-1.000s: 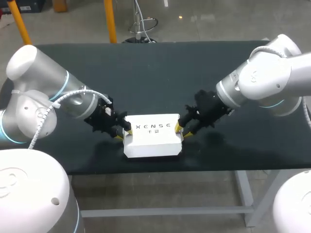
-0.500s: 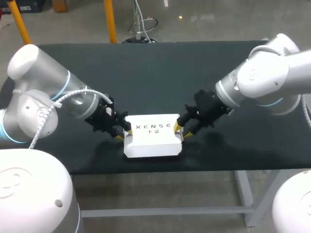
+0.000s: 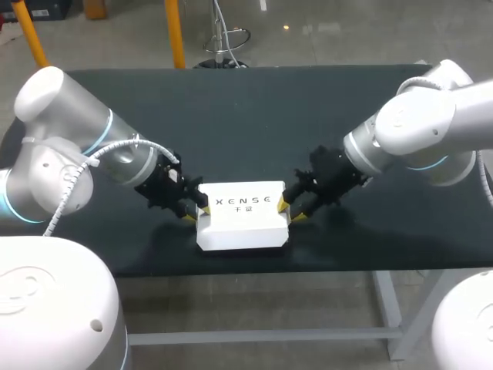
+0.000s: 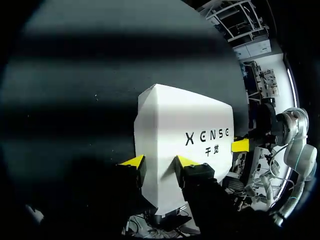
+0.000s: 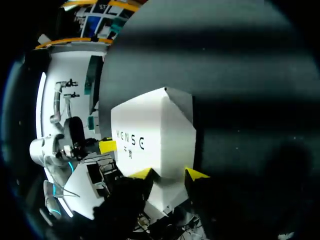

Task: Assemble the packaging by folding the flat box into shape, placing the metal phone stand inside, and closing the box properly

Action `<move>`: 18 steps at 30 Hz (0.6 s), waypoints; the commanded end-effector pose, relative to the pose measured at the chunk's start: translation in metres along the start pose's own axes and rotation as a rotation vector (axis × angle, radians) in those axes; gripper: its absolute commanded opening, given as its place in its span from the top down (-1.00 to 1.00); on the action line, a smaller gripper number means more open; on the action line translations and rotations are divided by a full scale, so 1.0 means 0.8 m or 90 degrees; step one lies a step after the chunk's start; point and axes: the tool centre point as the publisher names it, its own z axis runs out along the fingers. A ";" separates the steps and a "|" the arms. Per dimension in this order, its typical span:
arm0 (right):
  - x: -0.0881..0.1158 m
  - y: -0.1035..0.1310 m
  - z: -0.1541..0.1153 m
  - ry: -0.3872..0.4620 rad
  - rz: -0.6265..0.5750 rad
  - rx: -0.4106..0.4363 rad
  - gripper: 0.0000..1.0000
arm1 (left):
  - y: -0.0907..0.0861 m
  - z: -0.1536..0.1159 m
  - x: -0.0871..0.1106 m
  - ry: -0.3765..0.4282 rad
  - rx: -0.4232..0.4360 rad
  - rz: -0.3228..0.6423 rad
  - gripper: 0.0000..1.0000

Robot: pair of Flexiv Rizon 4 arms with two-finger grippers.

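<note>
The white box (image 3: 242, 217) sits closed by the table's (image 3: 246, 116) near edge, the left gripper (image 3: 194, 210) at its left end and the right gripper (image 3: 290, 210) at its right, neither's grip discernible.

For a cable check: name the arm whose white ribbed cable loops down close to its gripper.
The left arm: its white ribbed cable arcs down almost to the left gripper; on the right arm it runs by the elbow.
</note>
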 end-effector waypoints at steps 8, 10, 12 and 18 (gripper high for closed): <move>0.000 0.004 0.014 0.017 -0.014 0.002 0.08 | 0.000 0.019 0.000 0.003 -0.006 0.011 0.15; 0.000 0.002 0.017 0.020 -0.016 0.002 0.08 | 0.002 0.019 0.001 0.011 -0.008 0.018 0.14; 0.000 0.001 0.019 0.021 -0.017 0.002 0.08 | 0.004 0.019 0.002 0.013 -0.007 0.019 0.14; 0.000 0.000 0.022 0.024 -0.015 0.006 0.10 | 0.006 0.016 0.003 0.041 -0.017 0.034 0.23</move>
